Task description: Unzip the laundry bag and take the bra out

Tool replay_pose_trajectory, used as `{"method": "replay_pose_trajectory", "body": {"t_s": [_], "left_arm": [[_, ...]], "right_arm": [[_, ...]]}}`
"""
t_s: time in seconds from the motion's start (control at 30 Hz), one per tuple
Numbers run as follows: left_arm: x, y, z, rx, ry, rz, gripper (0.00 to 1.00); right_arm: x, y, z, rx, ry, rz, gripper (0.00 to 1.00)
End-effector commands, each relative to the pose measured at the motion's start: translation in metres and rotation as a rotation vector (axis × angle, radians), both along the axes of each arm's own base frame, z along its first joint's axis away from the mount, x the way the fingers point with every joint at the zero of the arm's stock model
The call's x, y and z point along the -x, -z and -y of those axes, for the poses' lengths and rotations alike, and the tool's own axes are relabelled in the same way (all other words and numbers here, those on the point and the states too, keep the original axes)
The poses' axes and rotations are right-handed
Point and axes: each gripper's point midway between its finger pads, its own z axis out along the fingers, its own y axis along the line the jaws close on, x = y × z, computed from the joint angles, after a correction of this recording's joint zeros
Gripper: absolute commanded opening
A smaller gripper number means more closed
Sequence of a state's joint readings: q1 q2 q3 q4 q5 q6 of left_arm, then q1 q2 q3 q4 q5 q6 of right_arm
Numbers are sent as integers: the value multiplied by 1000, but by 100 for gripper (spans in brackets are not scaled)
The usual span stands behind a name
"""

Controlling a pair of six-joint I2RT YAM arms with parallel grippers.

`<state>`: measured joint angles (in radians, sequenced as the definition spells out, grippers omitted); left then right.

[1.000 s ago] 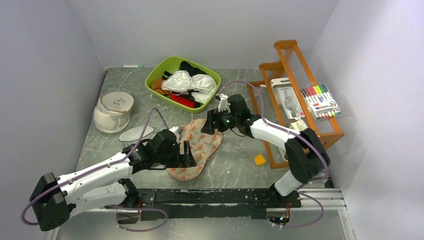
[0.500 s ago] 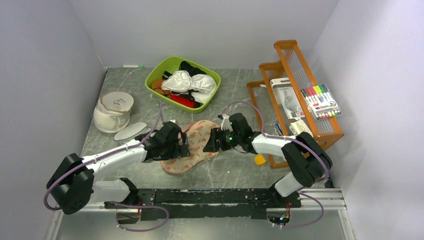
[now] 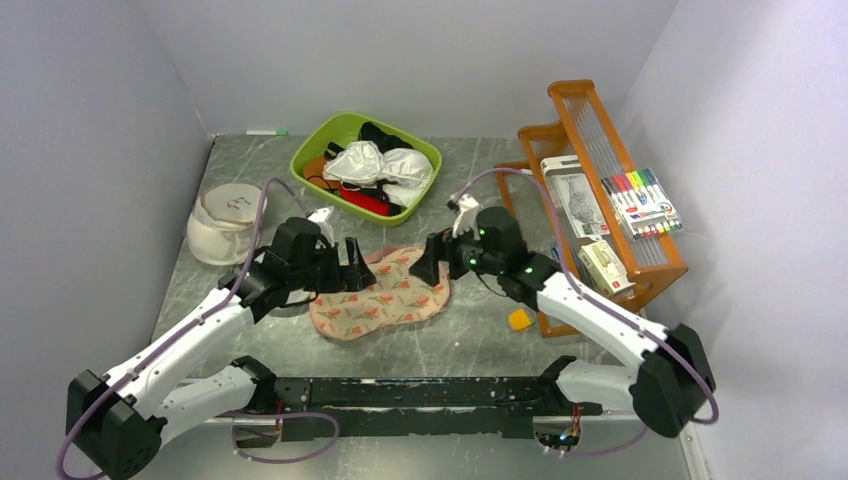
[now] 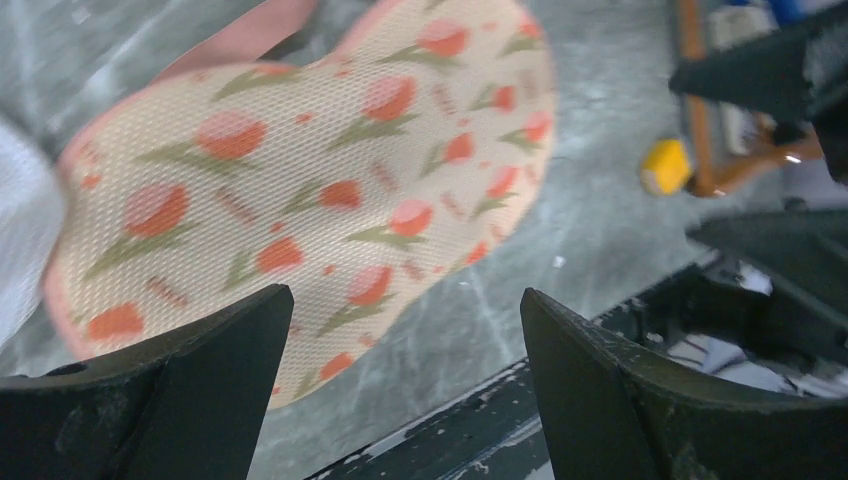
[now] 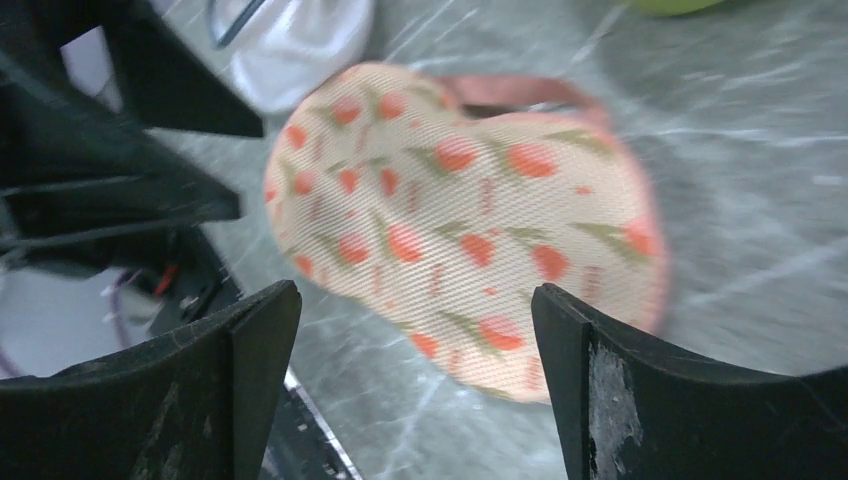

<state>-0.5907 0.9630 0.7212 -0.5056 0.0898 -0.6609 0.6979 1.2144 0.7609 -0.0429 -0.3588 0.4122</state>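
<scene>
The laundry bag (image 3: 385,297), pale pink with orange-red flowers, lies flat and closed on the grey table between the two arms. It fills the left wrist view (image 4: 300,190) and the right wrist view (image 5: 460,220). My left gripper (image 3: 356,268) is open and empty above the bag's left end. My right gripper (image 3: 428,262) is open and empty above its right end. Neither touches the bag. The black bra is likely the black garment that shows in the green bin.
A green bin (image 3: 365,165) with white bras and dark garments stands at the back. A white mesh bag (image 3: 228,222) sits at the left. A wooden rack (image 3: 600,200) with markers stands at the right. A small yellow piece (image 3: 519,319) lies near the rack.
Both grippers have let go and lifted off the bag. The left arm swung back and left, the right arm rose. The bag now lies flatter and turned more crosswise.
</scene>
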Motion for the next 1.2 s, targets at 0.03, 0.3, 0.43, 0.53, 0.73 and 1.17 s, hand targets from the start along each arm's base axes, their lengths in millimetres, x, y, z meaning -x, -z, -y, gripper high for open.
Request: {"method": "replay_pose_trajectory", "body": {"t_s": [0.03,0.3,0.43,0.53,0.73,1.17], "left_arm": [[4,-40,46,117,290,124,96],[16,-36,121,-24,542,257,96],[32,-30,151,-30,643,375,96],[37,-28,162,-103,700,520,96],[39,-16,167,-347,769,776,96],[25,85,160,-706,802,700,81]], "right_arm": [[-22,-3,71,212,200,129,88],[-13,-56,112,192,353,258,89],[-3,-94,125,139,376,359,90],[5,-121,135,91,398,431,90],[27,-162,161,-26,464,582,90],[49,-186,189,-115,539,713,89]]}}
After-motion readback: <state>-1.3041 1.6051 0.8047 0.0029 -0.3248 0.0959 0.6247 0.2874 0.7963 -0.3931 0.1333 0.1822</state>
